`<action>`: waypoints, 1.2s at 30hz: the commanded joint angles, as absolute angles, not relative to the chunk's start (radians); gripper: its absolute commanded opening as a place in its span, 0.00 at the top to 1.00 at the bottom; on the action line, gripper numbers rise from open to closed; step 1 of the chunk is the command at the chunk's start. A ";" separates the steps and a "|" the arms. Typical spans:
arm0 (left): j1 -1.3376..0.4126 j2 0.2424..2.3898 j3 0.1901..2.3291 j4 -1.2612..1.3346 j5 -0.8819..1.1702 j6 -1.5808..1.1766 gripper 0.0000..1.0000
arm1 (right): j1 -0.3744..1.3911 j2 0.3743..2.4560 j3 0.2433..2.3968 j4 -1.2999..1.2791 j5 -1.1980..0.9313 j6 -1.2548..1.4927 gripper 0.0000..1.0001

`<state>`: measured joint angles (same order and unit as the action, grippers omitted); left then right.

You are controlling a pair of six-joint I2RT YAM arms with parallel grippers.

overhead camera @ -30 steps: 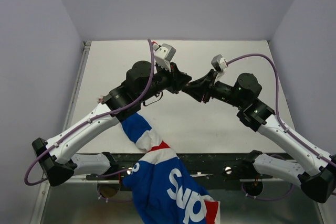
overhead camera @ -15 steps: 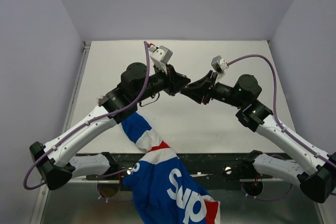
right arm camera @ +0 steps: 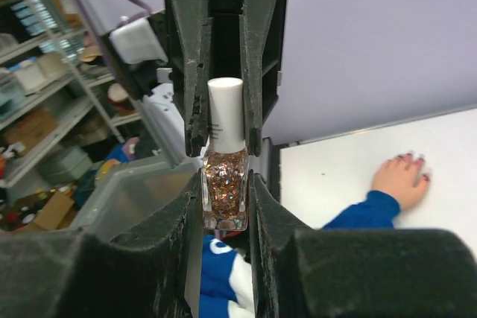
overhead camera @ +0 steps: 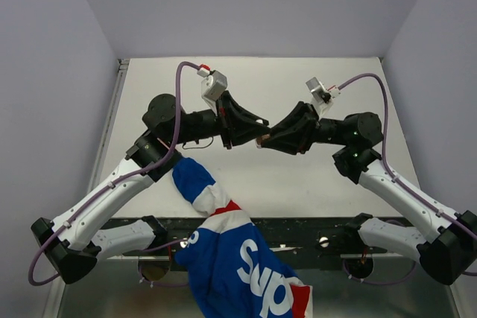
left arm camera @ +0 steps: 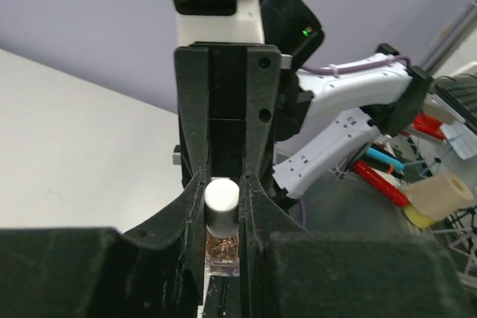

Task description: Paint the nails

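Observation:
A small polish bottle with copper glitter hangs in the air between both arms over mid-table. My right gripper is shut on its glass body. My left gripper is shut on its white cap, which the right wrist view also shows as the cap. A bare hand lies flat on the table, and its reddish nails show at the fingertips. From above the hand is hidden under my left arm; only the blue, white and red sleeve shows.
The white table has a raised rail along its left edge and grey walls on three sides. The sleeved arm crosses the near edge between the two arm bases. Shelves and clutter stand beyond the table.
Both grippers, joined at the bottle, have shifted slightly toward the near edge and turned more level. The left arm's elbow has swung left. The left jaws have eased slightly on the cap.

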<state>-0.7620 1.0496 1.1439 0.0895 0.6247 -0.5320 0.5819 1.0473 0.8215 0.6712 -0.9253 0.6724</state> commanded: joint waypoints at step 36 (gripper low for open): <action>-0.669 1.006 1.267 -0.041 0.855 -0.453 0.01 | 0.557 1.006 0.902 0.490 -0.980 0.557 0.99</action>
<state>-0.7151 1.0382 1.2121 0.0921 0.9161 -0.5293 0.5629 1.0431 0.8413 0.8318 -1.0599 0.8112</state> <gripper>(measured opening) 0.985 0.321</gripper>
